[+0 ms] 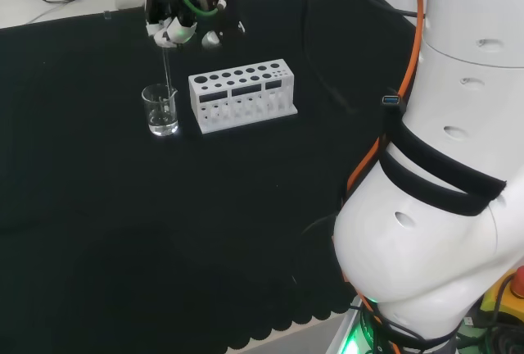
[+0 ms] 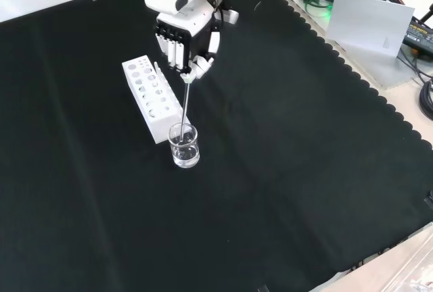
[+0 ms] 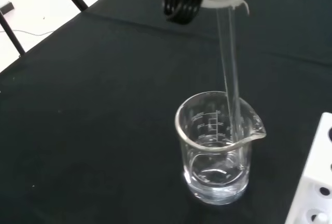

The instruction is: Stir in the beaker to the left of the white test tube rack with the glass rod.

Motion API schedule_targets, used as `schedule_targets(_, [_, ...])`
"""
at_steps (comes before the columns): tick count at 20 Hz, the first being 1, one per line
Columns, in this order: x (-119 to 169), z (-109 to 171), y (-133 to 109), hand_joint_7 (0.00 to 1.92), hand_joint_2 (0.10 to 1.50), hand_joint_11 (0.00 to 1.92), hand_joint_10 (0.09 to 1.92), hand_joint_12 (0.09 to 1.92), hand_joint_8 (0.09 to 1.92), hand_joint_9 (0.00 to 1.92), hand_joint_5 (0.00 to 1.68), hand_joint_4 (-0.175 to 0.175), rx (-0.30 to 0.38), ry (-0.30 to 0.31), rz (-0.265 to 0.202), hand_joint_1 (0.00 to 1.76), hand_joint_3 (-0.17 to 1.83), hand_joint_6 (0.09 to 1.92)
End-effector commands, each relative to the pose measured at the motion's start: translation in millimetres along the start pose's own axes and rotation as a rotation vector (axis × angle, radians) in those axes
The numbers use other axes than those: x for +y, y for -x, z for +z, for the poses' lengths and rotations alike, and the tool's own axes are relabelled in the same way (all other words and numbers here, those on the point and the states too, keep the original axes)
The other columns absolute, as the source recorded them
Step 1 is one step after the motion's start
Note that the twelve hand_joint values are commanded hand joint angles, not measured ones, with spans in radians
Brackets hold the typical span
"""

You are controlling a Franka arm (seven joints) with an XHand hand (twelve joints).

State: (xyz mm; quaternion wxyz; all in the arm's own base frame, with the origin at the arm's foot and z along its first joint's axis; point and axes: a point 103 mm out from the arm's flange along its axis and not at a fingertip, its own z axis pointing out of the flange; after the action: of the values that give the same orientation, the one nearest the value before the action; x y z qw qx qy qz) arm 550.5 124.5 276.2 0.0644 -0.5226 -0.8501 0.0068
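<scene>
A small clear glass beaker (image 1: pixel 161 111) (image 2: pixel 184 146) (image 3: pixel 218 149) with a little clear liquid stands on the black cloth, just left of the white test tube rack (image 1: pixel 241 94) in the head view. The thin glass rod (image 1: pixel 167 67) (image 2: pixel 185 106) (image 3: pixel 231 68) hangs nearly upright from the hand (image 1: pixel 176 30) (image 2: pixel 183 35), whose fingers are curled and pinch its upper end. The hand is above the beaker. The rod's lower end dips inside the beaker, close to the spout side, still above the liquid.
The rack (image 2: pixel 152 96) (image 3: pixel 314 182) stands close beside the beaker, its holes empty. The arm's big white links (image 1: pixel 458 165) take up the head view's right. Cables and boxes (image 2: pixel 369 18) lie off the cloth's far right corner in the front view.
</scene>
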Motion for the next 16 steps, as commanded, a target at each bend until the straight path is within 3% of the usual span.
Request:
schedule_targets(1, [13.3, 4.4, -14.7, 1.16, 0.78, 1.59, 0.88, 0.81, 1.10, 1.59, 1.18, -0.175, 0.002, -0.010, -0.013, 1.31, 0.53, 0.50])
schedule_targets(8, [37.7, 9.9, -25.5, 1.16, 0.78, 1.59, 0.88, 0.81, 1.10, 1.59, 1.18, -0.175, 0.001, -0.032, -0.032, 1.31, 0.53, 0.50])
schedule_targets(16, [39.4, 3.0, 1.7, 1.16, 0.78, 1.59, 0.88, 0.81, 1.10, 1.59, 1.18, -0.175, -0.014, -0.024, 0.007, 1.31, 0.53, 0.50])
